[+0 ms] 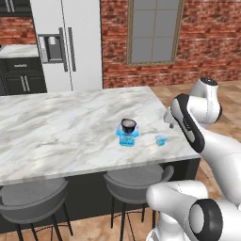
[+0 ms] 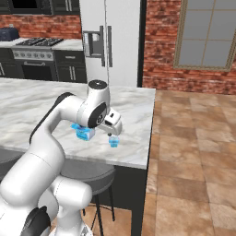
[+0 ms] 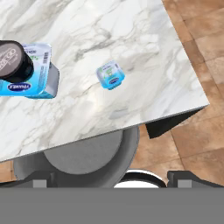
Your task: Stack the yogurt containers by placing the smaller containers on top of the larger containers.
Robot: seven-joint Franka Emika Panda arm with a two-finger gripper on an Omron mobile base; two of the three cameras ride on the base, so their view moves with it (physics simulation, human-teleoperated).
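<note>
Left base view, stack: the dark round cup sat on top of the larger light-blue tub, just right of the frame's centre, on the marble island counter.
Left base view, loose tub: the tiny light-blue tub stood alone on the counter, right of the stack and near the counter's right edge.
Left base view, surroundings: this side showed the window at upper centre and two grey round stools under the counter's near edge; the arm's white links filled the right side.
Right base view, stack: the arm's joint hid the upper back part of the larger tub; whether the cup was on it could not be told from here.
Right base view, gripper: the gripper hung at centre frame, just above the tiny tub, apart from it.
Right base view, extras: a stove at upper left and a tall grey fridge at top centre.
Hand view, finger tips: the two dark finger tips stood wide apart at the bottom corners, released, holding nothing.
Hand view, shapes: the cup's dark round lid sat at the far left over the squarish, printed tub; the tiny tub, squarish with a printed lid, lay at upper centre on veined, glossy marble; a round stool seat showed below the counter edge.
</note>
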